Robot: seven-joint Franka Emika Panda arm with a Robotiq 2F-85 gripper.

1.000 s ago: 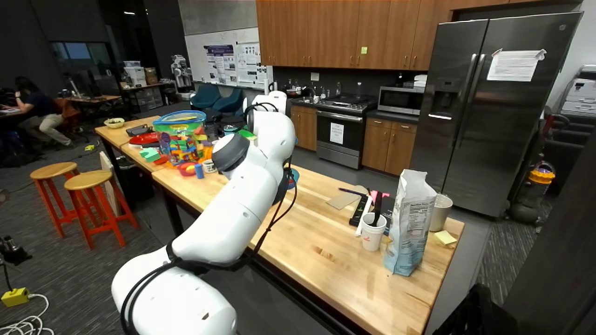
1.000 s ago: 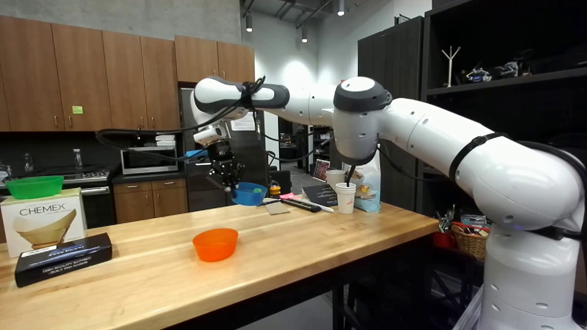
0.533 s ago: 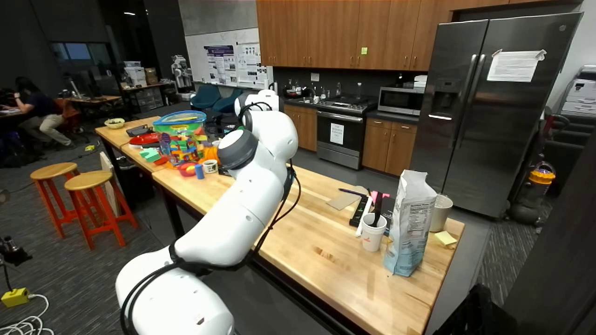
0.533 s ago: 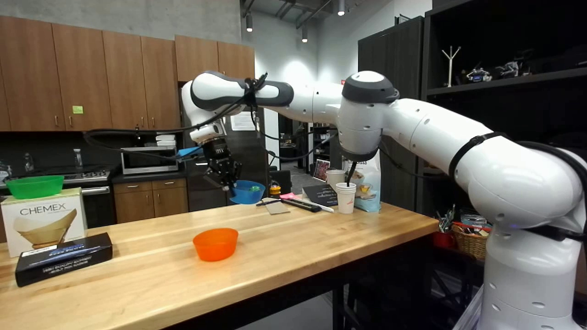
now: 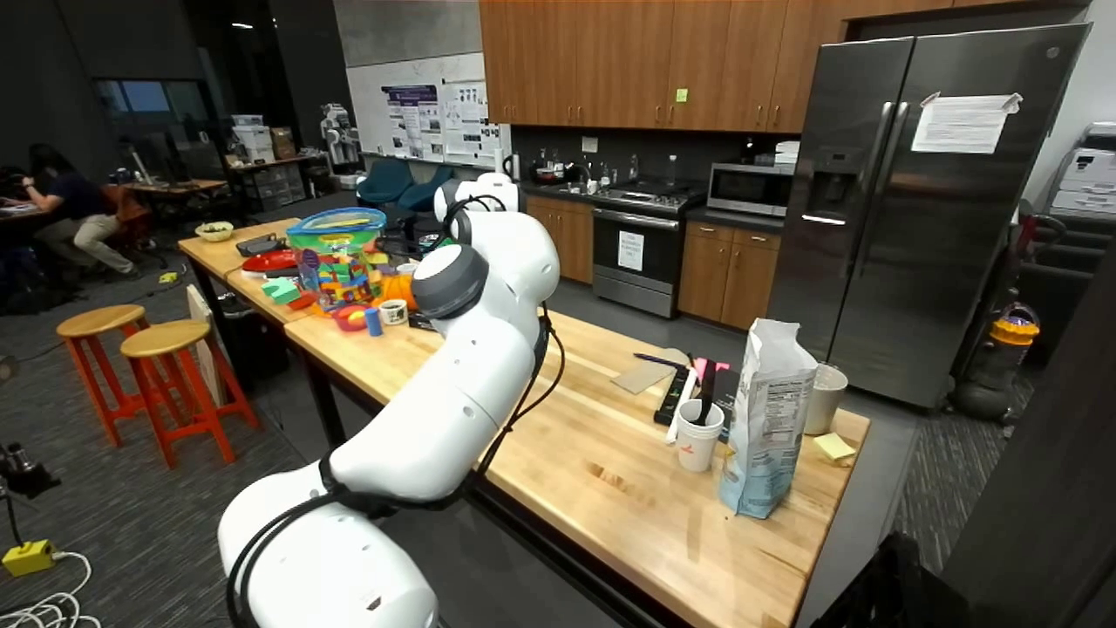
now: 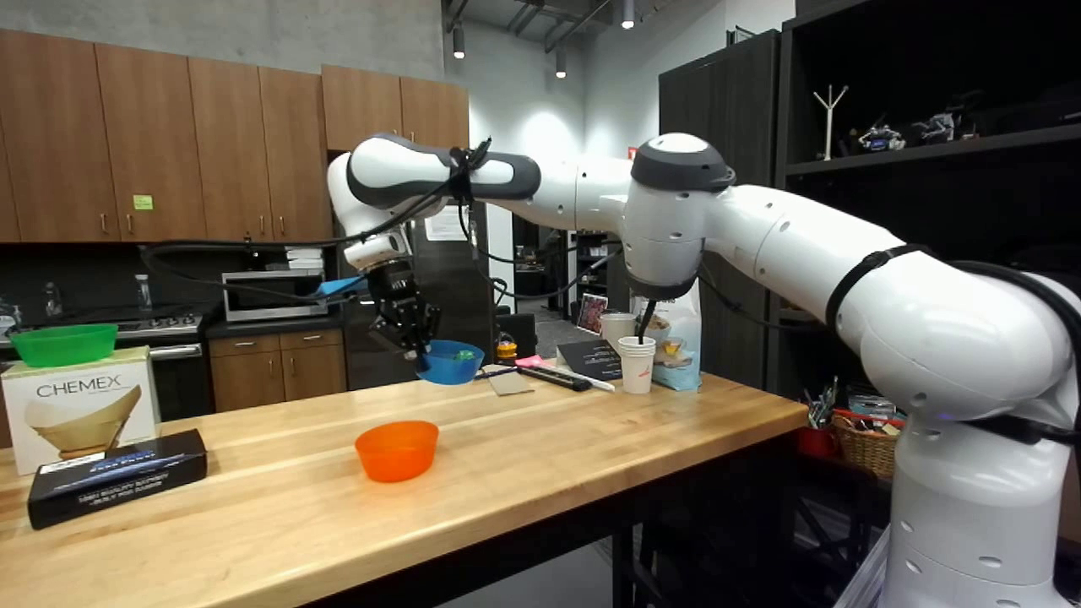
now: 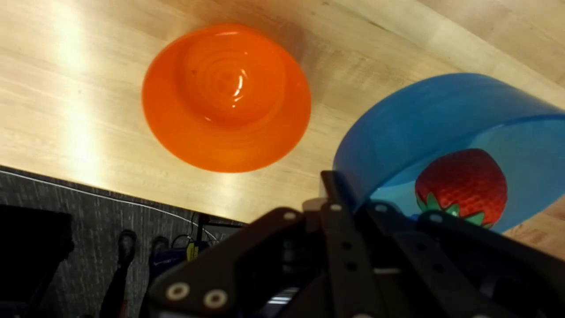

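Note:
My gripper (image 7: 351, 201) is shut on the rim of a translucent blue bowl (image 7: 419, 123). One finger is outside the bowl wall and the other inside. A red strawberry (image 7: 463, 181) with green leaves lies in the bowl. In an exterior view the gripper (image 6: 421, 350) holds the blue bowl (image 6: 443, 370) tilted, above the table's far side. An orange bowl (image 6: 397, 452) stands on the table nearer that camera. In the wrist view the orange bowl (image 7: 227, 145) is empty, to the left of the blue one. The arm hides the gripper and both bowls in an exterior view.
A green bowl (image 6: 66, 344) sits on a Chemex box (image 6: 84, 405), with a black box (image 6: 118, 475) before it. Stacked paper cups (image 6: 636, 367), a tall bag (image 5: 769, 419) and pens stand at one table end. A tub of blocks (image 5: 338, 262) is farther off.
The gripper and blue bowl have hardly moved in an exterior view. The bowl, visible beside the arm a second ago, is now hidden behind it in an exterior view.

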